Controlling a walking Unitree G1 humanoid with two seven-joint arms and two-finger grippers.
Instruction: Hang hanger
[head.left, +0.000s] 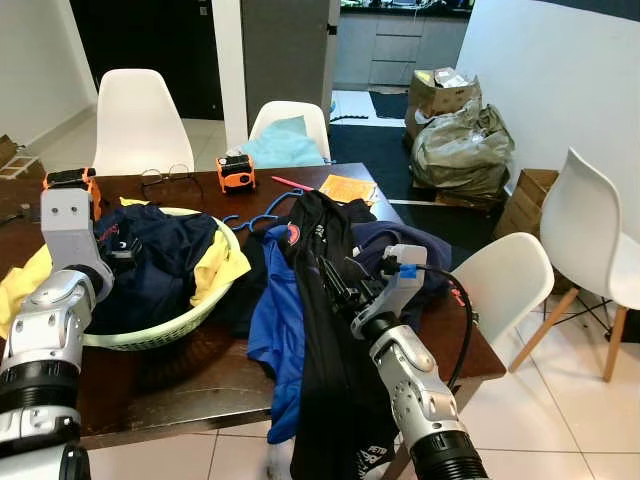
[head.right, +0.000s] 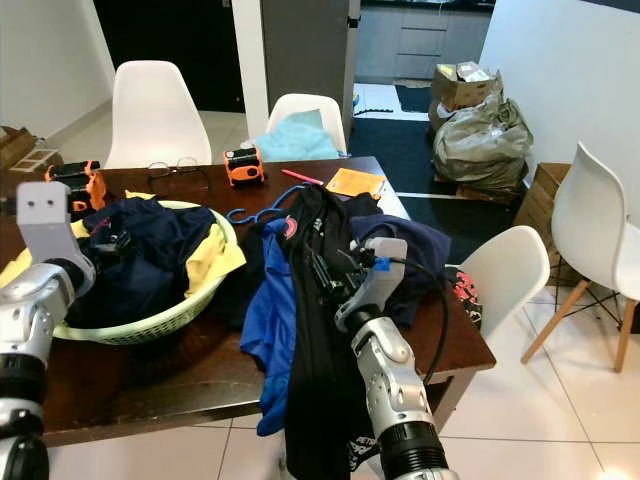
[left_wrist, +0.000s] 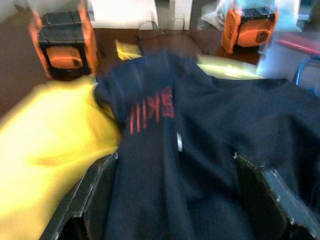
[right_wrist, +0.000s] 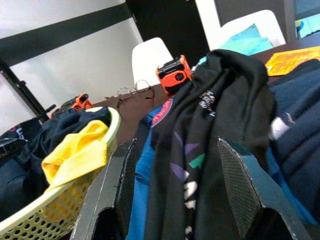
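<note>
Two grippers are at work over a dark wooden table (head.left: 200, 385) strewn with clothes. From the left eye view, the right gripper (head.left: 338, 283) is open over a long black garment (head.left: 335, 400) that drapes off the table's front edge beside a blue shirt (head.left: 283, 330), while the blue hanger (head.left: 252, 217) lies flat on the table beyond the pile, partly buried and well apart from both grippers; the risk, as I judge it, is that lifting the garment drags the neighbouring clothes and the hanger with it. The right eye view shows the same lie, with the left gripper (head.right: 112, 246) over the green laundry basket (head.right: 150, 325), close to the navy shirt (head.right: 150, 250). Its wrist view is blurred: the black fingers (left_wrist: 95, 195) stand spread on either side of the navy cloth without closing on it, so a careless close could snag fabric and tip the basket. On the right wrist view the fingers (right_wrist: 117, 185) bracket the black garment (right_wrist: 210, 145), spread open, not closed on a fold; a thin pinch here could slip, dropping the garment to the floor.
</note>
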